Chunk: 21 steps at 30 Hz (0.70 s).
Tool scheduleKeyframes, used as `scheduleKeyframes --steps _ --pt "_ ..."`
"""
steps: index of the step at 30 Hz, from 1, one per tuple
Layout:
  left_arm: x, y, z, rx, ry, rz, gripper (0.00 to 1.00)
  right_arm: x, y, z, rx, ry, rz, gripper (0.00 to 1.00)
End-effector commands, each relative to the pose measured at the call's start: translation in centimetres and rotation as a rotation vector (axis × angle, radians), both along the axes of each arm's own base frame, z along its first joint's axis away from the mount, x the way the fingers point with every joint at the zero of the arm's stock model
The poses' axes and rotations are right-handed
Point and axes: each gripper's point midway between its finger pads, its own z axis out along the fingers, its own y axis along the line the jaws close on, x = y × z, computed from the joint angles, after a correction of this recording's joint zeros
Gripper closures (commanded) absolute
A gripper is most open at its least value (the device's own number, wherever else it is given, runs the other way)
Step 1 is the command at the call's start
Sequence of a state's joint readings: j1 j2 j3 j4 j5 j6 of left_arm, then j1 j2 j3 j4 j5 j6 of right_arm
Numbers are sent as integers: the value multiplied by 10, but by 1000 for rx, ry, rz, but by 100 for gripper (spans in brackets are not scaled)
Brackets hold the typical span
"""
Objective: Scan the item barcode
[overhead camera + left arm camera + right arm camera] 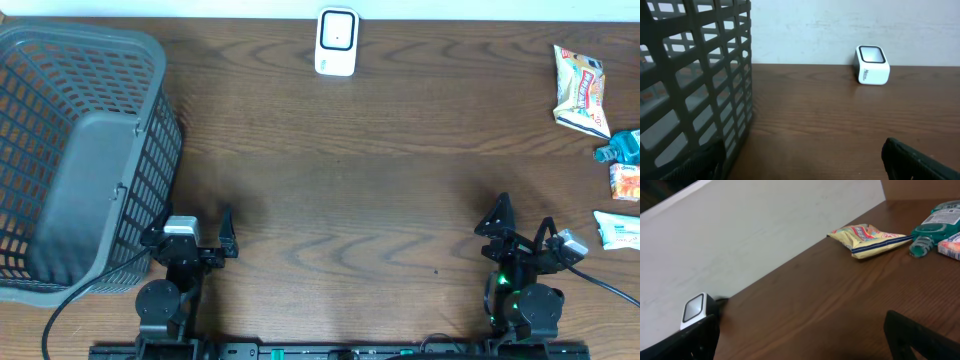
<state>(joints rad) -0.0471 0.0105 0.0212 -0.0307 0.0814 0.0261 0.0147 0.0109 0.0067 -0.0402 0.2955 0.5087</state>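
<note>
Left pincer (190,234) and right pincer (522,221): spread, empty, lower frame. Crinkled yellow snack packet (581,90) lies at right edge, well apart from white box-shaped scanner (336,42), top centre. Risk: film may slip, or creases spoil the scan.

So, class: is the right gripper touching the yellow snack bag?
Apart. The overhead view shows the open right gripper near the front edge, with a wide stretch of bare table between it and the snack bag at the far right.
</note>
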Motion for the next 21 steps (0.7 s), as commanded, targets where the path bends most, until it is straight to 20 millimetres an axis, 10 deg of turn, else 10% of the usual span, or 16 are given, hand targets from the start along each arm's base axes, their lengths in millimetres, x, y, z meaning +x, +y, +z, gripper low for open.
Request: scheduleKeyframes --steps 1,21 --pt "-1 0 -15 8 43 0 2 -1 -3 0 9 -4 -17 1" --pt "-1 0 -15 8 43 0 2 1 3 -1 -263 73 35 1"
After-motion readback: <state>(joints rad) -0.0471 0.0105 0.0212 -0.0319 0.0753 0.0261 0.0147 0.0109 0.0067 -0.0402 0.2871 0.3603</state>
